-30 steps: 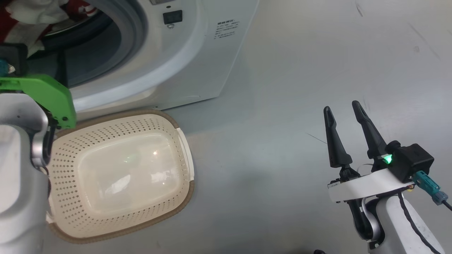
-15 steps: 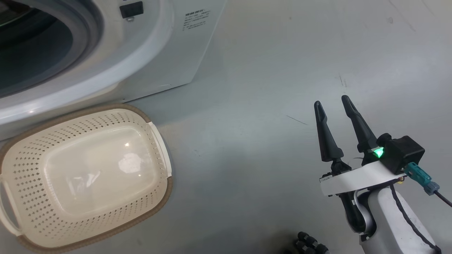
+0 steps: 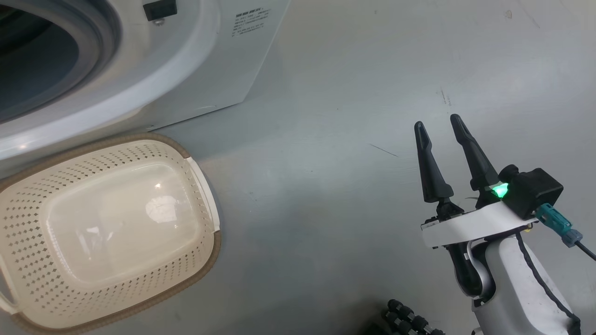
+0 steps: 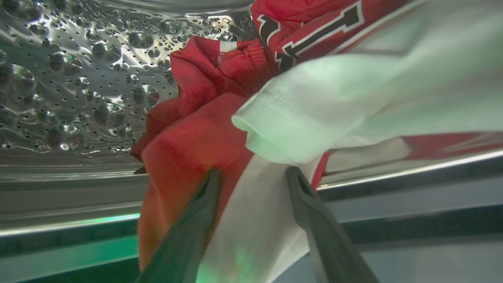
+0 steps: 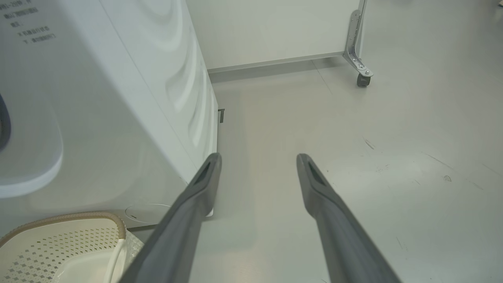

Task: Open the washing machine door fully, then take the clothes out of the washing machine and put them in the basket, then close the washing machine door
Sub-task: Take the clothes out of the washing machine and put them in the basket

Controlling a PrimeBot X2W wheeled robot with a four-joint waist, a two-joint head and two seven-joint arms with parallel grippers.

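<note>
The washing machine [image 3: 195,70] gapes open, so the opening step looks done. Inside the drum [image 4: 78,78], the left claw [image 4: 253,173] is spread wide astride the clothes [image 4: 196,133], not yet clamped; nothing is out. The basket [image 3: 28,218] sits empty on the floor [image 3: 326,163], right by the machine's front. The right claw [image 3: 436,121] hangs wide open, empty, over the floor. Unloading and closing remain.

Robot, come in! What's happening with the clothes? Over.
Left gripper open at clothes in drum. Right gripper open, idle. Basket empty. Nothing blocking.
</note>
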